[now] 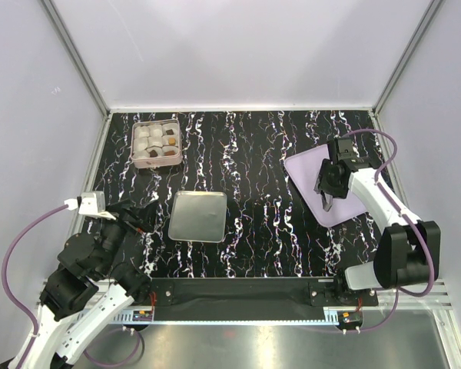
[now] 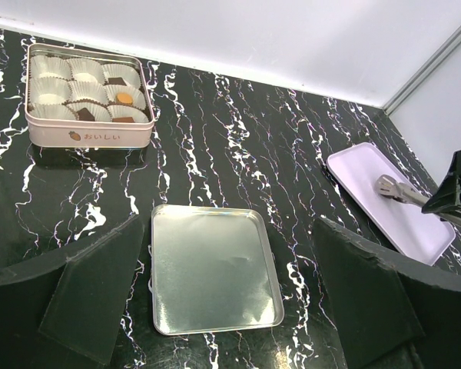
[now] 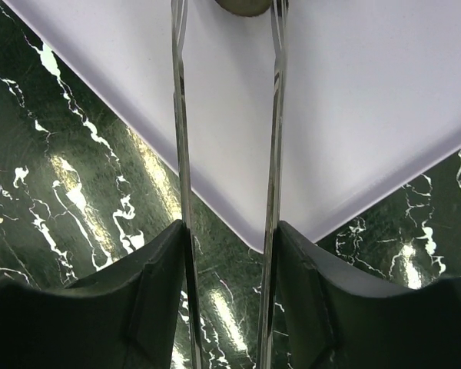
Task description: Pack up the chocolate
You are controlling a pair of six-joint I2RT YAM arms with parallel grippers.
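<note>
Chocolate pieces, dark brown [image 2: 85, 114] and one tan-gold [image 2: 124, 98], sit in white paper cups inside the pink box [image 2: 88, 137] at the back left [image 1: 155, 163]. My right gripper [image 3: 230, 254] is shut on metal tongs [image 3: 275, 154] over the lavender tray [image 3: 353, 115], and shows in the top view [image 1: 328, 191]. A dark rounded lump [image 3: 246, 6] sits between the tong tips, cut off by the frame edge. My left gripper [image 2: 227, 231] is open and empty, raised to the left of the silver tin lid [image 2: 211, 269].
The silver lid [image 1: 197, 216] lies flat near the table's middle. The lavender tray [image 1: 307, 169] lies at the right, tilted diagonally. White walls and metal frame posts enclose the black marbled table.
</note>
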